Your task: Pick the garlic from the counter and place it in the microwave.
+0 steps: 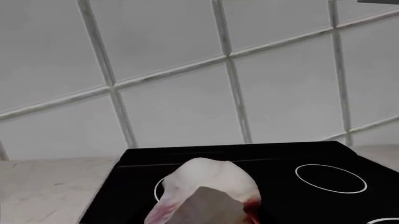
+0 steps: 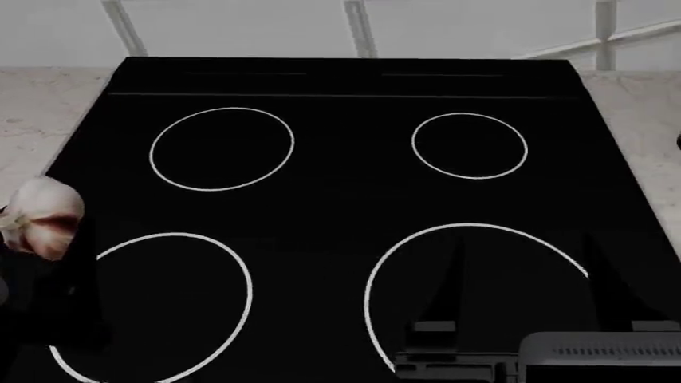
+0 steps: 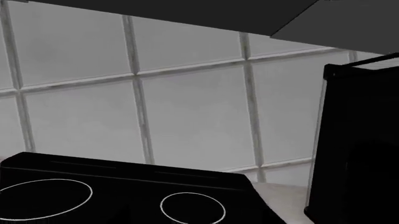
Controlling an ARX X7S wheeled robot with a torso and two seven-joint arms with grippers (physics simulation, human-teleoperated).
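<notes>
I am looking down from the head camera onto a glossy black stovetop (image 2: 352,207) with four white rings. The garlic (image 2: 41,217) is showing at the far left edge of this view, an off-white bulb with pinkish-brown streaks, raised over the stovetop's left edge beside the near-left ring (image 2: 159,307). Dark shapes below it are blending into the black glass, so I cannot make out my left gripper's fingers here.

In the left wrist view the garlic (image 1: 206,193) is sitting very close to the camera, right where the gripper's grasp would be, filling the near edge of the picture. No fingers are showing against it — I cannot tell whether the left gripper is clamped on the bulb. Beyond the garlic lies the stovetop (image 1: 287,158), then a wall of pale grey tiles (image 1: 174,107). The counter (image 1: 50,186), cream with faint veining, is running alongside the stovetop.

My right gripper (image 2: 532,279) is reaching in at the lower right of the head view. Its two dark fingers (image 2: 445,291) are standing well apart over the near-right ring (image 2: 474,295), with nothing between them. Its wrist camera is facing the tiled wall (image 3: 187,116), with the stovetop's far rings (image 3: 193,207) below and a tall black panel (image 3: 358,144) just beside — I cannot say what that panel is.
</notes>
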